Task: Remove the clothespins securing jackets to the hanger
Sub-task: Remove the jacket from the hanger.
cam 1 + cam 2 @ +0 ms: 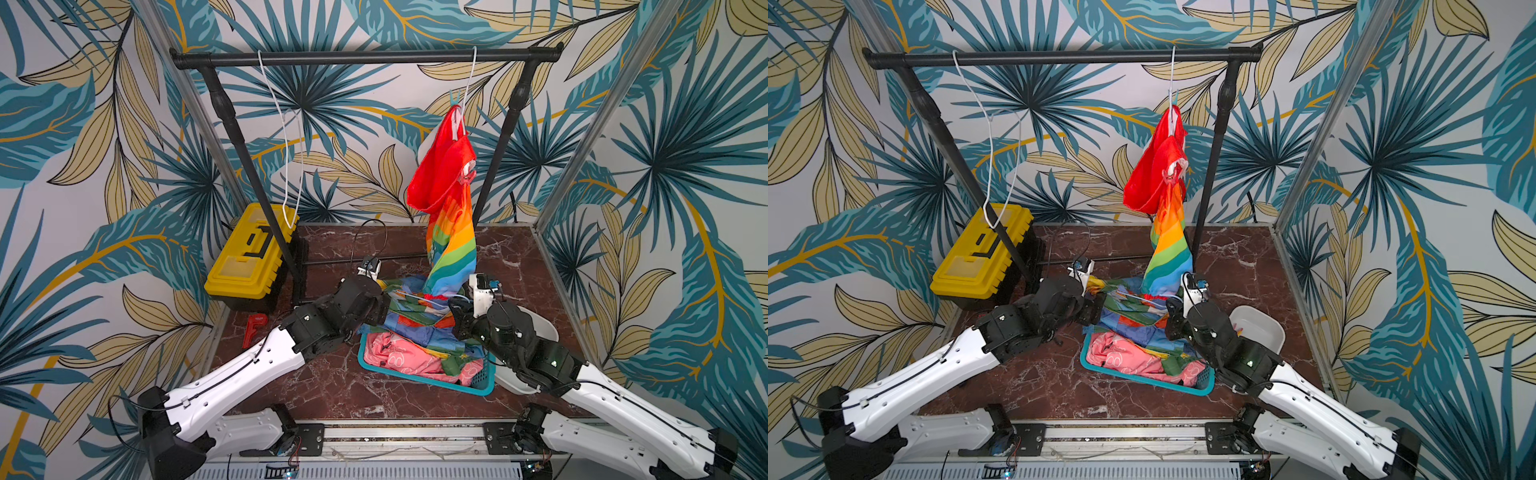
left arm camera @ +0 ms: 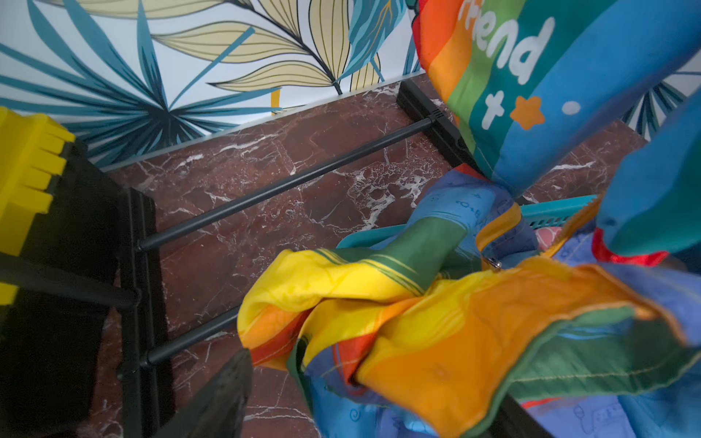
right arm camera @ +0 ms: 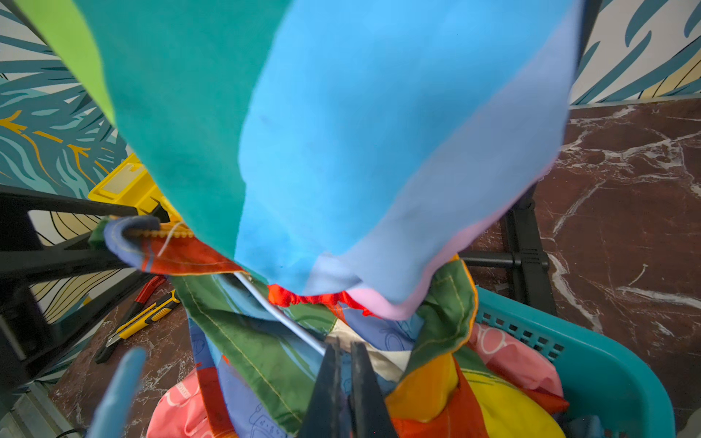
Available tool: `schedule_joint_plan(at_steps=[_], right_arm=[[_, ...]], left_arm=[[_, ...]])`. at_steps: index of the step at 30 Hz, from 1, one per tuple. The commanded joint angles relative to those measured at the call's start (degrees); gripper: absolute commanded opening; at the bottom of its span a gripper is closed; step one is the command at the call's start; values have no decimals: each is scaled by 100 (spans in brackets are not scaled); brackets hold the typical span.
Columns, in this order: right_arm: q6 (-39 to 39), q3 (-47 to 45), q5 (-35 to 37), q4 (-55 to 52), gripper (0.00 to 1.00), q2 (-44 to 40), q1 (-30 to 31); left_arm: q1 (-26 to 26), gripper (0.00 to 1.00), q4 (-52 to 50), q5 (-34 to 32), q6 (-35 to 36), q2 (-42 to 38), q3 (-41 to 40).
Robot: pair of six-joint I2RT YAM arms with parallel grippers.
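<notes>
**Left gripper** (image 2: 373, 379): I find its jaws standing well apart and gripping nothing. A bunched fold of the striped jacket (image 2: 436, 333) lies across the gap between them.

**Right gripper** (image 3: 343, 347): the fingers are drawn together and clamped on the white hanger wire (image 3: 280, 310). The wire runs out of the striped jacket straight into the fingertips. In both top views this gripper sits just above the teal basket (image 1: 415, 375), facing the left gripper across the cloth.

**Jackets:**
- The red-hooded jacket (image 1: 451, 232) hangs from the loaded hanger (image 1: 470, 83) at the right end of the black rail (image 1: 365, 60). Its striped hem trails down to the pile below.
- The striped jacket is draped over the basket between the two grippers, with the wire threaded through it.
- The pink jacket (image 1: 399, 357) lies crumpled inside the basket, partly under the striped one.

**Clothespins:** I count two on the hanging jacket.
- A teal clothespin (image 1: 454, 99) sits at the top, beside the hanger's neck.
- A reddish clothespin (image 1: 468, 176) sits lower down, at the edge of the hood.
- I cannot tell from either wrist view whether any peg is on the striped jacket.

**Other items:**
- A bare hanger (image 1: 286, 174) dangles from the left part of the rail.
- A yellow toolbox (image 1: 245, 257) stands at the rack's left foot.
- A white bin (image 1: 1262, 328) sits beside the right arm.
- A yellow utility knife (image 3: 148, 318) lies on the marble table (image 1: 332, 386), near the toolbox.
</notes>
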Motion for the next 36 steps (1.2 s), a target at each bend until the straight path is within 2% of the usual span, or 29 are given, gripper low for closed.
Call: schedule_joint_plan(at_steps=[1,4,7,12,16,24,31,36], right_arm=[[-200,-6,115,-739,0,120,-72],[-230,34,49,-707,0,191,-84],[-235,31,4,-676,0,234,-92],[-210,-11,-47,-645,0,145,-92],[-207,-28,-73,-697,0,38,-92],[-209,-159,-49,-772,0,-158,-92],[-256,-247,-135,-691,0,-342,-92],[-266,-281,-307,-669,0,-360,-93]], left_arm=[[-23,84,-22,59,268,-341,179],[-23,84,187,447,689,-492,40],[-23,84,206,565,920,-393,106],[106,82,154,1046,940,89,327],[177,76,161,998,810,359,470],[248,52,162,840,660,675,674],[302,39,159,920,664,840,706],[302,16,161,689,611,982,791]])
